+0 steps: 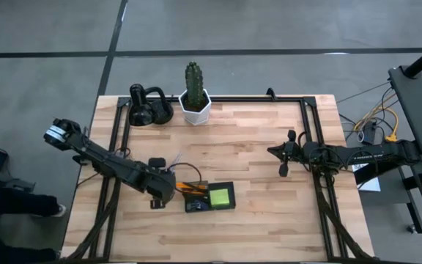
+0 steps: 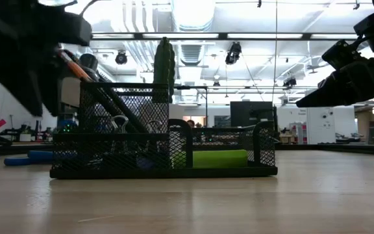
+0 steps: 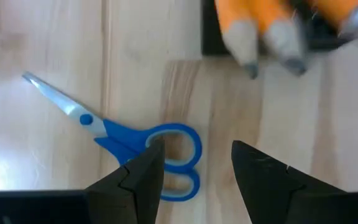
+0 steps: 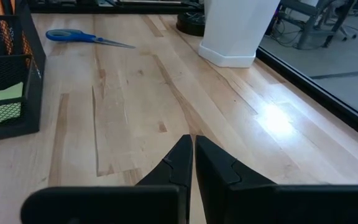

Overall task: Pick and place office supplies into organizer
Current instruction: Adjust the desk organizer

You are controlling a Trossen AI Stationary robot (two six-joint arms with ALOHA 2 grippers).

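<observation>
Low view shows the mesh organizer holding orange pencils and a green sticky pad. Left end effector hangs partly open over the scissors on the tabletop, holding nothing; right end effector is closed, empty.

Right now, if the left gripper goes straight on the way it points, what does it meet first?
Probably the blue-handled scissors: the open left gripper points down over their handle loops, though its height above them is unclear.
</observation>
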